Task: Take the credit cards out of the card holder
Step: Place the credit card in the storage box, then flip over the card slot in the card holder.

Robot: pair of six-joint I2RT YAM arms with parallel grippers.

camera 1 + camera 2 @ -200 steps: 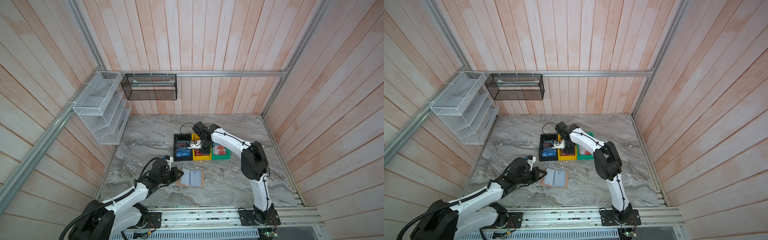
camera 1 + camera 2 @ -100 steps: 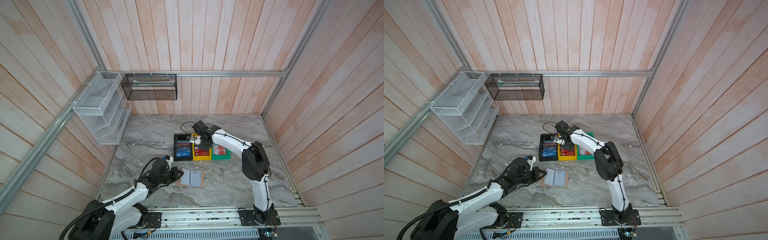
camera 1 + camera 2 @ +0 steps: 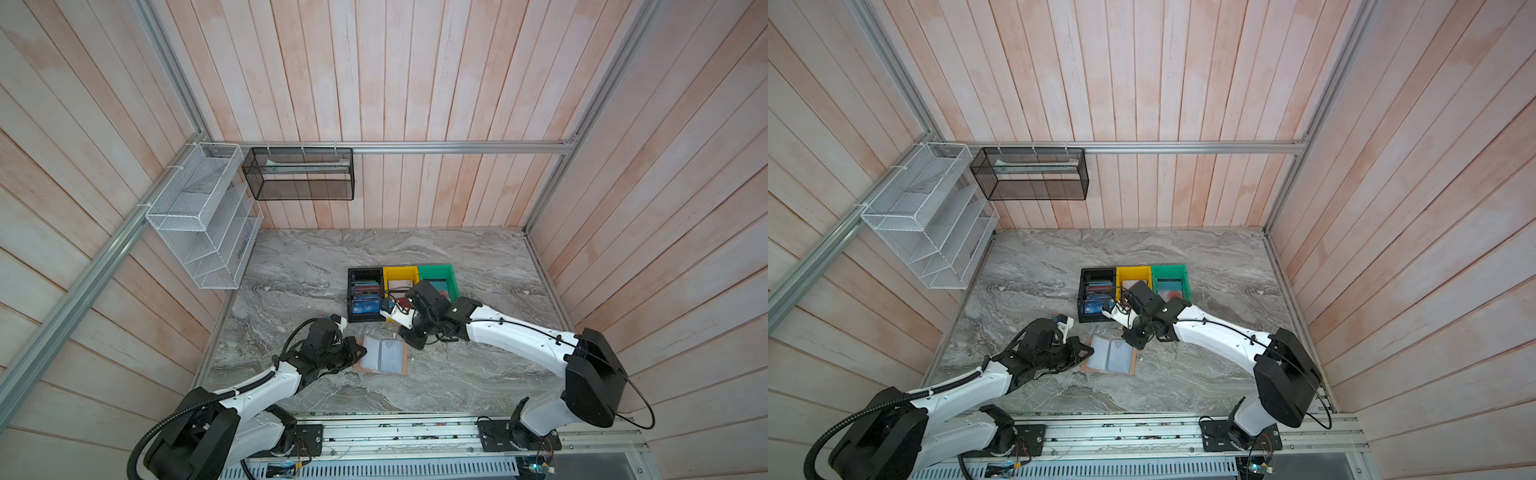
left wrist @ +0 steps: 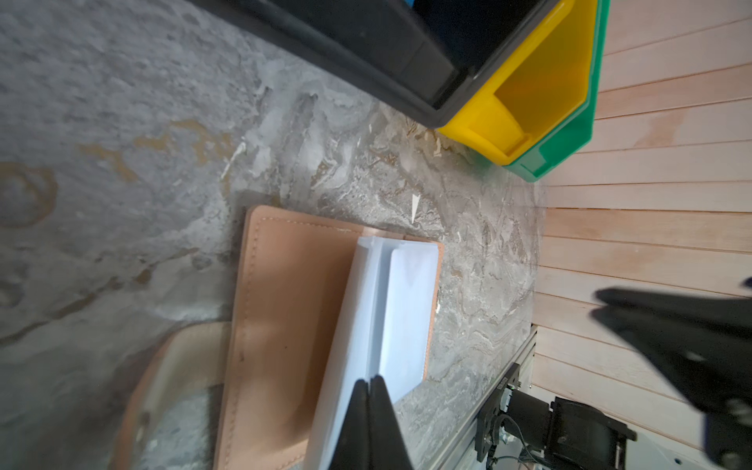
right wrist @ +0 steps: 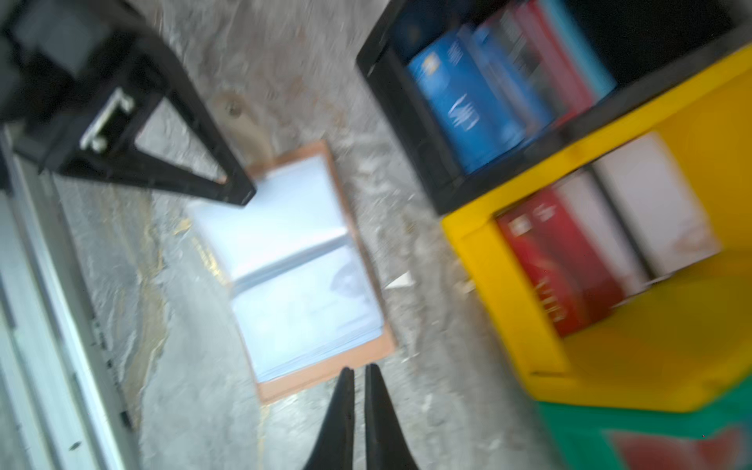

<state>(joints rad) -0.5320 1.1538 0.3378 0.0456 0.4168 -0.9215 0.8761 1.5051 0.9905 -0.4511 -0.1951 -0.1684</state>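
Note:
The tan card holder [image 3: 401,368] [image 3: 1129,370] lies open on the marble, its pale blue sleeves [image 4: 407,309] facing up. My left gripper [image 3: 360,352] [image 4: 370,380] is shut, its tip resting on the sleeves at the holder's left edge. My right gripper [image 3: 415,341] [image 5: 358,370] is shut and holds nothing. It hangs low by the holder's far right corner. A red credit card lettered VIP [image 5: 557,264] and whitish ones [image 5: 651,211] stand in the yellow bin [image 3: 387,274]. The right wrist view is blurred.
Black bin [image 3: 352,291] holds several blue and red cards [image 3: 365,307]; green bin [image 3: 454,282] holds a card with a red mark. All three bins stand just behind the holder. A white wire rack [image 3: 199,216] and a black mesh basket [image 3: 299,174] hang on the walls.
My right arm has pulled back from over the yellow bin and risen a little, moving over beside the card holder, its jaws closing. The left arm has sunk a little; the holder has not moved.

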